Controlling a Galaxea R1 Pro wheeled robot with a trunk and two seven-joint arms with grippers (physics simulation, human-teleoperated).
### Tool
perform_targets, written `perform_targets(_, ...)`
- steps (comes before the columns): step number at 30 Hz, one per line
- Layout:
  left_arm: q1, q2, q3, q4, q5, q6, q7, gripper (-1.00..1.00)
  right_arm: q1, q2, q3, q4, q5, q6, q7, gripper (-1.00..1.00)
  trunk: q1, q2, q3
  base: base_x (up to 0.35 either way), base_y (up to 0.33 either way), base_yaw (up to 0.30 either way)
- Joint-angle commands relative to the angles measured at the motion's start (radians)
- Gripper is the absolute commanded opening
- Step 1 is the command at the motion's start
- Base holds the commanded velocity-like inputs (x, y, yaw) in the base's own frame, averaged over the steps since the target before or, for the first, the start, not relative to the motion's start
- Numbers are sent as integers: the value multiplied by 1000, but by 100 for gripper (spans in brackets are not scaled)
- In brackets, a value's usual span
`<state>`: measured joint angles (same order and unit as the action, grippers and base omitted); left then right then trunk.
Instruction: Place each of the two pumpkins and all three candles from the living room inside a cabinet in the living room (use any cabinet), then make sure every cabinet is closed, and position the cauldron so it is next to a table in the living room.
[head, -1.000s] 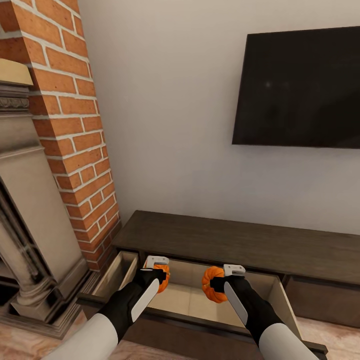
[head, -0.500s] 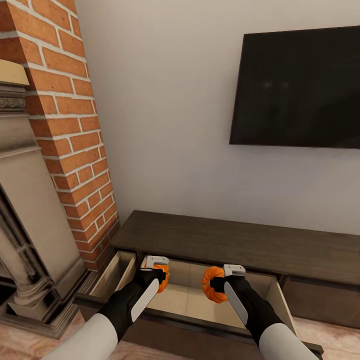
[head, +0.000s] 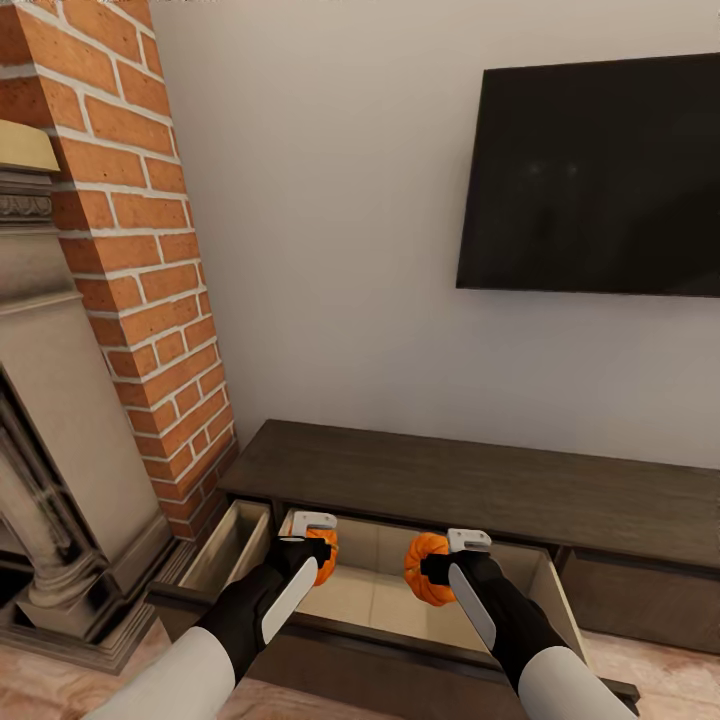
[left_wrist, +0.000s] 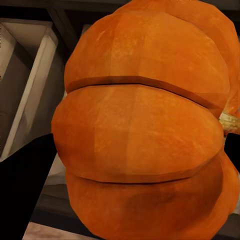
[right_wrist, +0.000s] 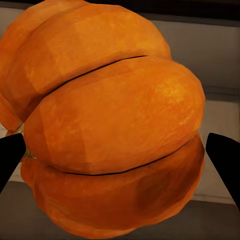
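A: Over the open drawer, two pumpkins, one per arm. Left pumpkin (head: 324, 556) sits clamped in the left end effector (head: 318, 548); right pumpkin (head: 427, 568) is gripped by the right end effector (head: 440, 566). Both hang above the tan drawer floor, not resting on it as far as I can tell.

B: Wrist views confirm?
A: Yes. Left wrist: pumpkin (left_wrist: 145, 130) close up, dark finger (left_wrist: 25, 190) at its side. Right wrist: pumpkin (right_wrist: 112, 120) between two dark fingertips (right_wrist: 225, 155). Contact edge is partly hidden, so grip depth is a guess.

B: Step?
A: Placing pumpkins inside the cabinet (head: 480, 490). Middle drawer (head: 390, 600) is pulled out; a smaller one (head: 232, 545) on the fireplace side is open too.

B: Next move?
A: Probably lower both, let go, pull the arms clear of the drawer walls. Round things may roll once freed. Then candles, closing drawers, cauldron; none of those are in sight.

B: Surroundings?
A: TV (head: 595, 180) on the pale wall, brick fireplace (head: 130, 270) to the robot's left, pinkish marbled floor (head: 640, 670).

B: Change from the earlier frame?
A: Whole picture shifted slightly, TV edge sits further left, so the camera moved. Arms and pumpkins hold the same pose over the drawer.
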<state>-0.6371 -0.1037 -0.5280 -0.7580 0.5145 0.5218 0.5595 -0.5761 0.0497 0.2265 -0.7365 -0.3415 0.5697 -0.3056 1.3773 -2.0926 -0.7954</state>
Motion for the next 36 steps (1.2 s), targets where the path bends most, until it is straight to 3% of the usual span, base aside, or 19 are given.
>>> perform_targets(1,-1,1,-4,-1,10,1,11,-100,-1,-1,4,-1,-10,3,-10,-100,0,-1,-1,-3,-2,0)
perform_targets(9,-1,1,-4,-1,9,1,12,-100,-1,-1,4,-1,-11,3,-10,-100,0,-1,-1,0,0,0)
perform_targets(29,-1,1,-3,-1,10,-12,11,-100,-1,-1,3,-1,-11,-68,-10,-100,77,-141,-64,0,0,0)
perform_targets(36,-1,1,-3,-1,10,-12,11,-100,-1,-1,2,-1,-11,-73,-10,-100,92,-169,-76,0,0,0)
